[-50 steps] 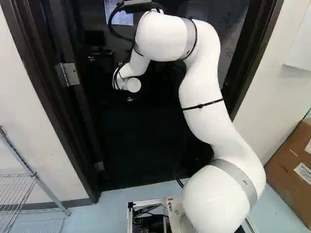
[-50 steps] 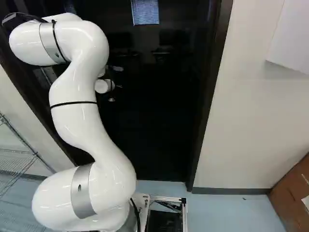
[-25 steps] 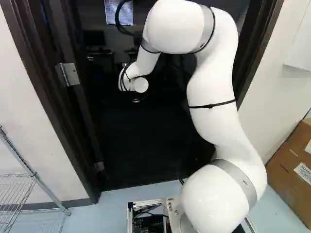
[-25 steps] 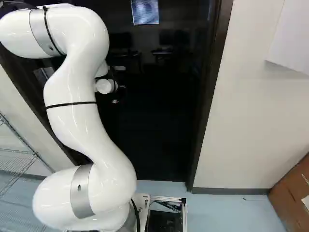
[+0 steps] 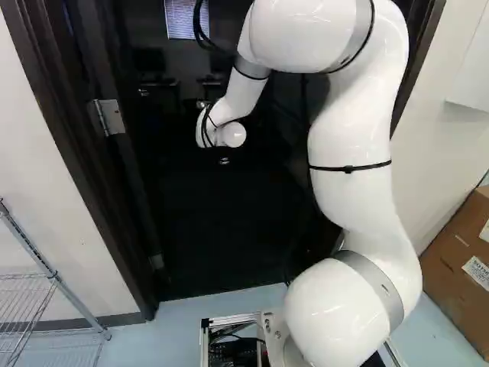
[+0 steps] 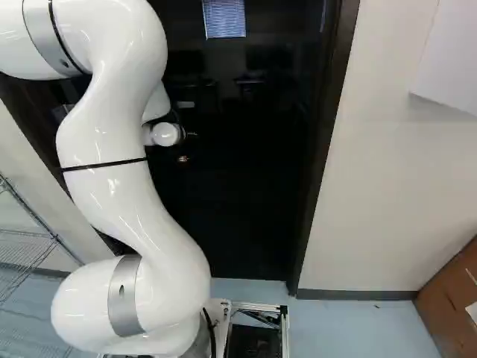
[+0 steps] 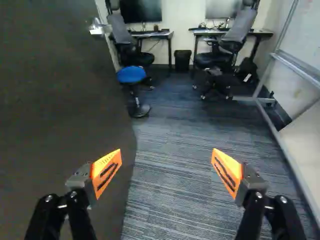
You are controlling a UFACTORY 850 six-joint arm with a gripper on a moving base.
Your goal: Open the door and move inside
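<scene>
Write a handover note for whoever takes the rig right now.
Gripper: open, holding nothing, over the carpet of the room.
Door: swung open beside the gripper; its handle is ahead, ungripped.
Done: door open, arm reaching into the doorway.
Left: base is outside the door frame and has to go in. I'd check door clearance first; a blue stool stands ahead.

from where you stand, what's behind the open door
Past the open door, the wrist view shows a blue stool, a black bin, office chairs and desks. Anything directly behind its panel is hidden.
</scene>
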